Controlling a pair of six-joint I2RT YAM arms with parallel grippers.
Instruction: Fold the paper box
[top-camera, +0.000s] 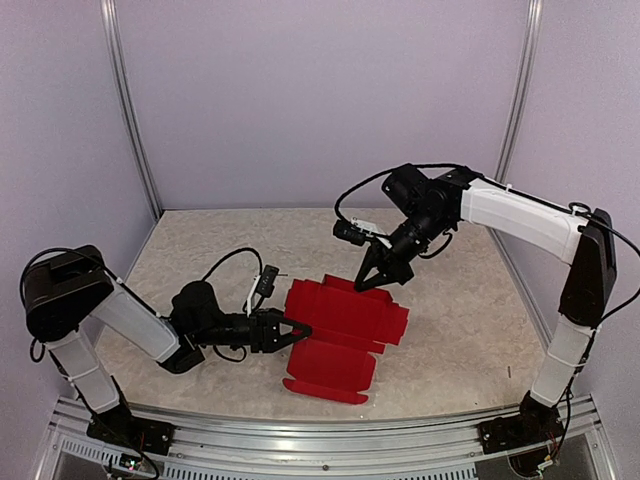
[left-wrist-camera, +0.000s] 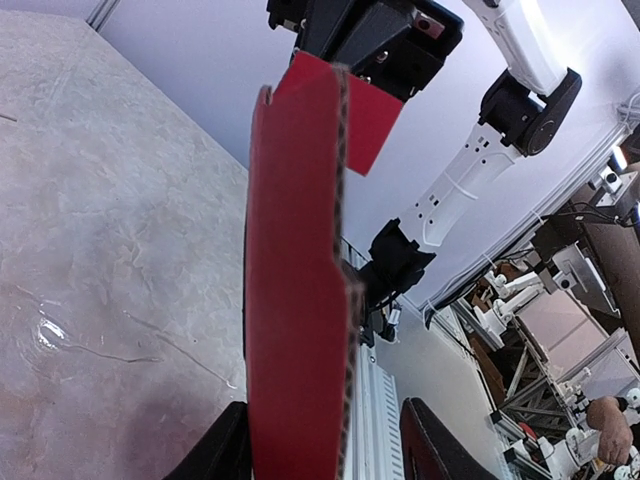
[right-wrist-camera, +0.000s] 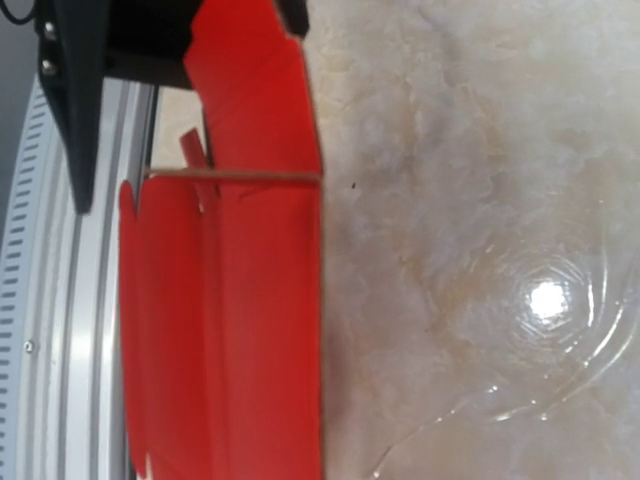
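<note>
The paper box (top-camera: 345, 325) is a bright red die-cut sheet, partly folded, held up above mid-table with a raised panel at its far side. My left gripper (top-camera: 297, 331) is at its left edge. In the left wrist view the card (left-wrist-camera: 295, 300) stands edge-on between my fingers (left-wrist-camera: 215, 455), against the left one, with a gap to the right one. My right gripper (top-camera: 375, 284) points down at the sheet's far edge with its jaws shut. The right wrist view shows the red sheet (right-wrist-camera: 230, 330) but not my own fingers.
The marbled table top (top-camera: 450, 330) is bounded by an aluminium rail (top-camera: 320, 440) at the near edge and pale walls with metal posts (top-camera: 130, 110) behind. The right arm's black head (left-wrist-camera: 370, 30) looms over the card's top.
</note>
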